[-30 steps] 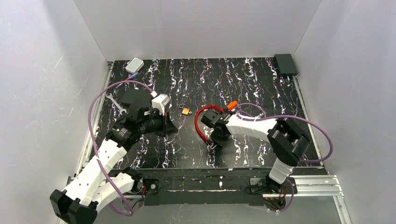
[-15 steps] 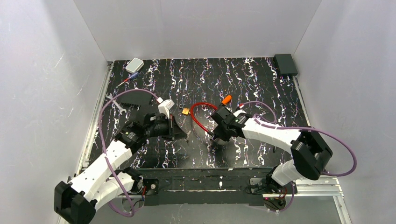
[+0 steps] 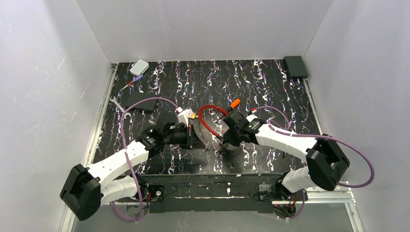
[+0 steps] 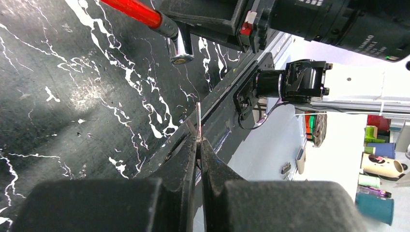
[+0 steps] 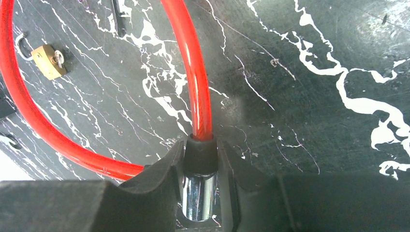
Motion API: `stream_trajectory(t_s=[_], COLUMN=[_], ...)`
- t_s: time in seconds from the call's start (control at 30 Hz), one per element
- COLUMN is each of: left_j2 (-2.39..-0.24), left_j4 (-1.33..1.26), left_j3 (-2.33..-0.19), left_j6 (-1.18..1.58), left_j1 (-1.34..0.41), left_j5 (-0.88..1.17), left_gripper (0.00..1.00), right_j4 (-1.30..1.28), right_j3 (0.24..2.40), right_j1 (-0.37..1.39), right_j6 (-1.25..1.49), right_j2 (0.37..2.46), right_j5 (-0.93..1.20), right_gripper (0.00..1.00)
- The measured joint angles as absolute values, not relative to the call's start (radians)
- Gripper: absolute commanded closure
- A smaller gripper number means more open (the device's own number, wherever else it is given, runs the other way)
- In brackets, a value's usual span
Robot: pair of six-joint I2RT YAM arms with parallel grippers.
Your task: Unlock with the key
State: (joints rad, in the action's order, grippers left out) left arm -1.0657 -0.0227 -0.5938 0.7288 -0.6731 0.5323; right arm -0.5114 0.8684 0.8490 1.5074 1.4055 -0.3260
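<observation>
Screwdriver (image 3: 235,103), orange handle showing, sits just beside the right wrist, near where the red cable (image 5: 198,87) loops round. We cannot tell whether it lies on the tabletop (image 5: 314,121) or hangs off the lock. The right claw (image 5: 200,164) is narrowed onto the cable's black collar and chrome end (image 5: 199,198). The left claw (image 4: 198,145) is pinched tight on a thin metal sliver (image 4: 198,116), perhaps a blade seen edge-on, pointed toward that chrome end but apart from it. We judge the step in hand to be bringing those two together. The next move calls for fine alignment with the opening in the chrome end. A brass padlock (image 5: 47,61) lies nearby.
</observation>
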Motion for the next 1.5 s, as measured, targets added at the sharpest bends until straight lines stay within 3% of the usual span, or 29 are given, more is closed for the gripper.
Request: stream_trajectory(t_s=[0.73,1.5], left_j2=[-1.306,-1.370], left_j4=[-0.250,-0.357], left_j3=[-0.562,-0.562], left_j6=[0.824,0.860], left_j1=[-0.769,-0.774], left_j5=[0.524,0.514], left_gripper=[1.00,1.00], right_j4=[-0.478,-0.460], right_j3=[0.852,0.852], right_j1=[0.843,0.838], right_j6=[1.508,1.508], right_j2=[1.382,1.383], right_j5=[-0.286,-0.232], right_gripper=[0.99,0.99])
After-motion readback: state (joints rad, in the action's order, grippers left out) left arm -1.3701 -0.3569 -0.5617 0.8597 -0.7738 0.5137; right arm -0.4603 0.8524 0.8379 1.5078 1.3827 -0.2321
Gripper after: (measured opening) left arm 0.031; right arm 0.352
